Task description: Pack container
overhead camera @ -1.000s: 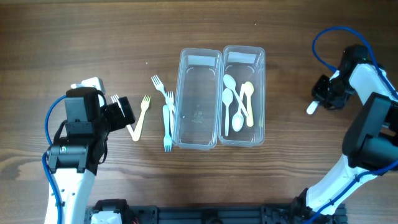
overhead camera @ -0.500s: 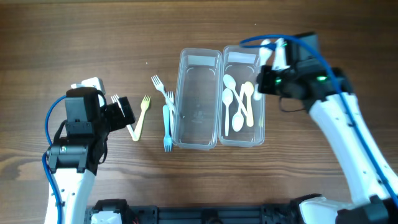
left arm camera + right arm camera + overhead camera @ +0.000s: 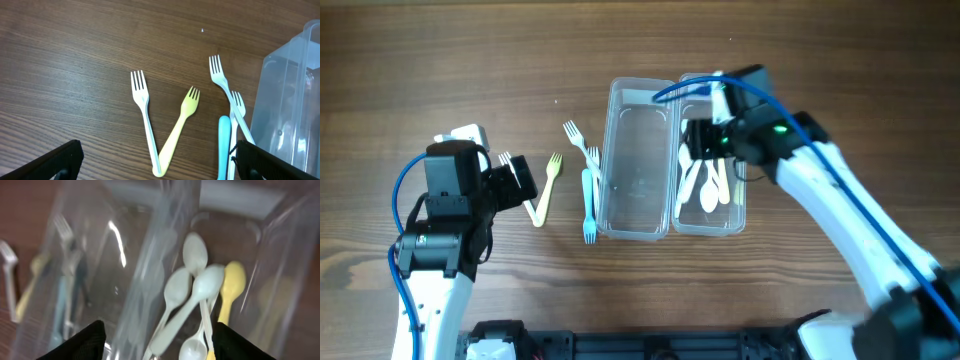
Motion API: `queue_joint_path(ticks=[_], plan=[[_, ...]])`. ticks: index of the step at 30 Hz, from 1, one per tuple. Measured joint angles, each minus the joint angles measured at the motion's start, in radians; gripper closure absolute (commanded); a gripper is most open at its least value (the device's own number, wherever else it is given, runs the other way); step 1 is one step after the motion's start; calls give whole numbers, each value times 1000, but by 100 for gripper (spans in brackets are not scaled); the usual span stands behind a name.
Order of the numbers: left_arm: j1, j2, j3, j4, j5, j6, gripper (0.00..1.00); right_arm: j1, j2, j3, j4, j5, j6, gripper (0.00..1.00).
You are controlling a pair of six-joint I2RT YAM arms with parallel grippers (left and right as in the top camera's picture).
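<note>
The clear container (image 3: 638, 170) of two joined tubs lies mid-table. Its left tub holds nothing; its right tub holds several white and yellow spoons (image 3: 708, 185). Over the far end of the right tub hangs my right gripper (image 3: 702, 138), open. In the right wrist view the right gripper (image 3: 160, 347) has its jaws apart above the spoons (image 3: 200, 287), with nothing clamped between them. To the left of the container, my left gripper (image 3: 525, 182) stands open and low over the table. In the left wrist view the left gripper (image 3: 160, 167) frames a white fork (image 3: 145, 115) and a yellow fork (image 3: 182, 120).
Several forks lie on the wood left of the container: a yellow one (image 3: 547, 187), white ones (image 3: 580, 143) and a blue-handled one (image 3: 588, 208) against the tub wall (image 3: 290, 100). The right arm's blue cable (image 3: 840, 200) arcs over the table's right side.
My right arm swung in from the far right with a white spoon and came over the right tub. Its jaws have opened and another spoon lies in the tub. The left arm has not moved.
</note>
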Motion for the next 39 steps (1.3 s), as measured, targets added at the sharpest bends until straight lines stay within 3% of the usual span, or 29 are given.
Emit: queue_joint_path(ticks=[5, 9, 15, 21, 27, 33, 39], plan=[[0, 0, 0, 3, 0, 0, 0, -64, -261, 85, -25, 90, -64, 0], [0, 0, 0, 0, 49, -30, 0, -233, -396, 89, -93, 124, -66, 0], [0, 0, 0, 10, 142, -58, 0, -443, -414, 89, -167, 128, -32, 0], [-18, 33, 0, 23, 149, 0, 5, -450, -412, 89, -167, 128, -32, 0], [-49, 249, 4, 23, 133, 83, 12, -450, -360, 89, -166, 128, -29, 0], [-50, 440, 113, -66, 69, -72, 13, -450, -269, 89, -167, 128, -29, 0], [-50, 458, 179, -98, 37, -128, 8, -450, -174, 89, -164, 128, -26, 0]])
